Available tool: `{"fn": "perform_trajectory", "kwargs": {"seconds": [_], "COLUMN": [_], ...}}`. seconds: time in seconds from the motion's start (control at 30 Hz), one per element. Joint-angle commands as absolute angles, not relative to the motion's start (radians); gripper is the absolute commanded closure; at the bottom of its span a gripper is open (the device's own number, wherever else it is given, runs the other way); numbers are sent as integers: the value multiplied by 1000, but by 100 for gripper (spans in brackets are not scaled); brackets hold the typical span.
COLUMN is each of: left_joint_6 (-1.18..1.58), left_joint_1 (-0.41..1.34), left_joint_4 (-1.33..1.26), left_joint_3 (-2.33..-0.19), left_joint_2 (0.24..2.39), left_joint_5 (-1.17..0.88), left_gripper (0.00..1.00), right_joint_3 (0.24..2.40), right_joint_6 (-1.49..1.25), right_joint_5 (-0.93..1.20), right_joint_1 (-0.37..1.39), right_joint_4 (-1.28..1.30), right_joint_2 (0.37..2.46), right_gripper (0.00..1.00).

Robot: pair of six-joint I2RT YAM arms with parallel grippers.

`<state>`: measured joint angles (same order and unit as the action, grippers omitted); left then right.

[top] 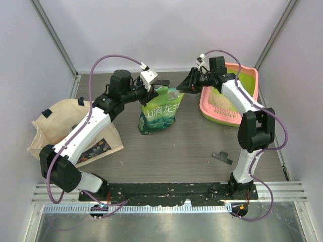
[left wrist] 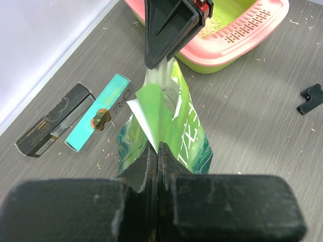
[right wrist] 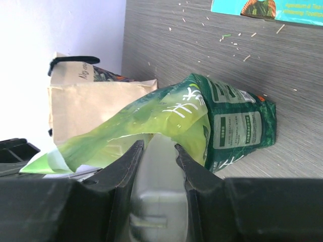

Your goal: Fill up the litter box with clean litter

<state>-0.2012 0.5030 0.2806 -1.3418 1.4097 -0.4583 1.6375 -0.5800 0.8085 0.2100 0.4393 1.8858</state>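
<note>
Pink-rimmed, lime-green plastic litter box [top: 219, 120] sits just behind the right jaws, with pale beige sandy litter [top: 222, 102] in its basin. The right jaws grip a clear plastic scoop [right wrist: 154, 201] at the mouth of the green printed bag [top: 160, 117]. Opposite them, the left jaws are pinched tight on the bag's top edge, and the bag stands on the grey surface [top: 192, 146].
</note>
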Motion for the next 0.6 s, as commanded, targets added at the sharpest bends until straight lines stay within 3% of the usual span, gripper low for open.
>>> {"fn": "perform_trajectory", "kwargs": {"seconds": [0.0,0.4,0.57], "left_joint_6": [-247,-325,-382], "left_joint_1": [505,505,505], "left_joint_4": [199,278,302], "left_joint_3": [-1404,-1443,-1442], "left_joint_2": [1358,1364,1362], "left_joint_5": [-465,-446,-433], "left_gripper": [100,100,100], "right_joint_3": [1640,1571,1496], "right_joint_6": [-695,-807,-879], "right_joint_5": [841,986,1103], "right_joint_1": [177,94,87], "right_joint_4": [301,203,-24], "right_joint_2": [1856,1853,1836], "right_gripper": [99,99,99]}}
